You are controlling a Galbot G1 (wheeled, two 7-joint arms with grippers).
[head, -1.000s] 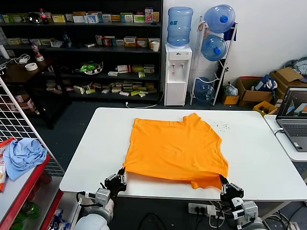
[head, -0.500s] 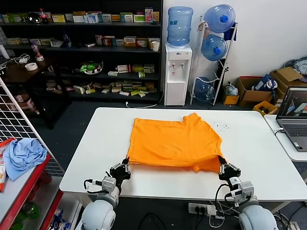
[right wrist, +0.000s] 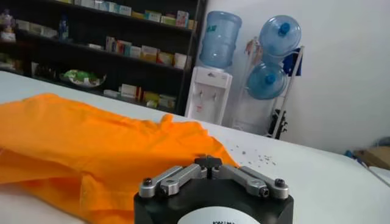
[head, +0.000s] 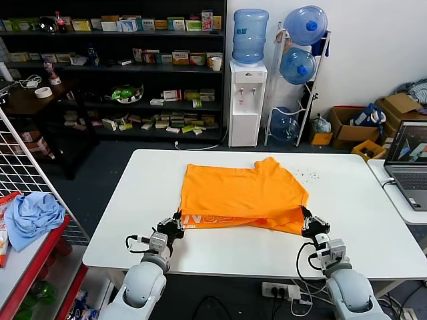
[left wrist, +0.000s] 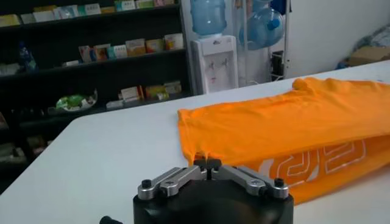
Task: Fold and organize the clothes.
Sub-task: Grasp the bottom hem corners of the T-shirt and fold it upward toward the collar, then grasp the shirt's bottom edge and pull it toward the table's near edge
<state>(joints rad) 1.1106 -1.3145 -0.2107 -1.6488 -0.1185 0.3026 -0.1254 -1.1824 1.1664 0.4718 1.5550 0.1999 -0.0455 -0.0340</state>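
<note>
The orange T-shirt (head: 243,193) lies on the white table (head: 373,227), its near hem lifted and doubled back over the rest. White lettering (head: 208,219) shows on the turned-up underside. My left gripper (head: 179,221) is shut on the hem's left corner. My right gripper (head: 305,223) is shut on the right corner. In the left wrist view the closed gripper (left wrist: 208,162) pinches the orange T-shirt (left wrist: 286,122), with the lettering (left wrist: 317,161) just beyond. In the right wrist view the closed gripper (right wrist: 208,161) sits against the T-shirt (right wrist: 73,143).
A light blue cloth (head: 30,215) lies on the red rack at the left. An open laptop (head: 408,165) stands on a side table at the right. Behind the table are a water dispenser (head: 247,100) and dark shelves (head: 120,67).
Both grippers have moved from the table's front edge toward the far side, lifting the hem over the shirt. The lettered underside now shows.
</note>
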